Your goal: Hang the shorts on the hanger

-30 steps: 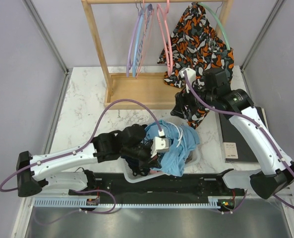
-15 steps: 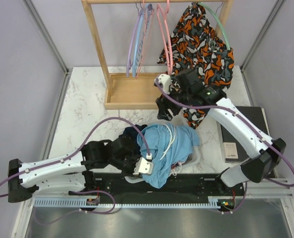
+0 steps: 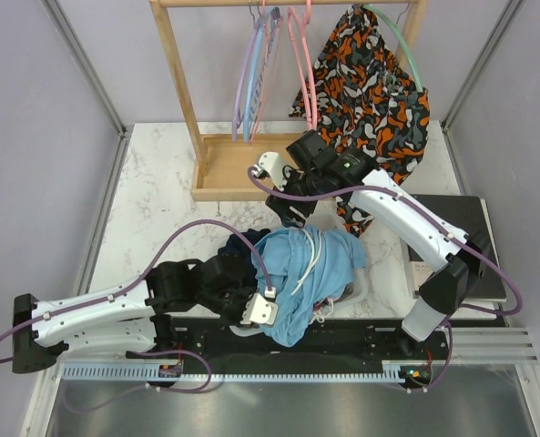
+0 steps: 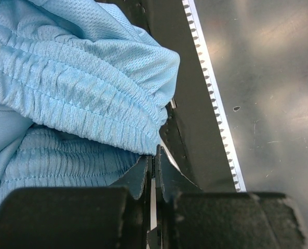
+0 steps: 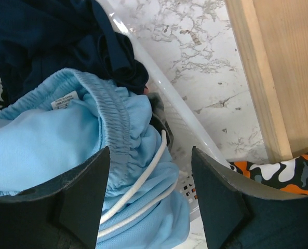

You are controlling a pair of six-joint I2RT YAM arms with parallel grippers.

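Note:
The light-blue shorts point(image 3: 313, 266) with a white drawstring point(image 3: 308, 259) hang bunched over a white basket, partly lifted. My left gripper point(image 3: 274, 312) is shut on the shorts; its wrist view shows the jaws point(image 4: 154, 158) closed at the edge of the elastic waistband point(image 4: 81, 98). My right gripper point(image 3: 290, 217) is open just above the far side of the shorts. Its wrist view shows the gripper point(image 5: 151, 179) spread over the waistband point(image 5: 112, 129) and drawstring point(image 5: 143, 179), touching neither. The pink hanger point(image 3: 302, 77) hangs empty on the wooden rack.
The wooden rack point(image 3: 183, 86) also holds lilac and blue hangers point(image 3: 249, 82) and a mint hanger point(image 3: 408, 55) carrying the patterned garment point(image 3: 370, 91). Dark navy clothing point(image 5: 50, 36) lies in the white basket point(image 5: 169, 98). A black box point(image 3: 447, 237) lies at the right.
My right arm has swung left and down from the patterned garment to over the shorts. My left gripper pulled the shorts toward the near edge, then held still.

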